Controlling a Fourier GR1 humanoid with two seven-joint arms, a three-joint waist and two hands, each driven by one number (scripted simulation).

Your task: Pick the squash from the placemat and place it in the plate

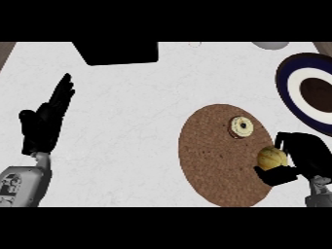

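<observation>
A small yellow squash sits at the right edge of the round brown placemat. My right hand is curled round the squash, fingers above it and thumb below. A cream ring-shaped item lies on the placemat's upper part. The plate, with dark blue and white rings and a dark centre, lies at the far right, beyond the hand. My left hand rests open at the left, fingers straight and pointing up.
A black box stands at the counter's back, left of centre. A grey rounded object peeks in at the back right. Wood strips border the white counter at both upper corners.
</observation>
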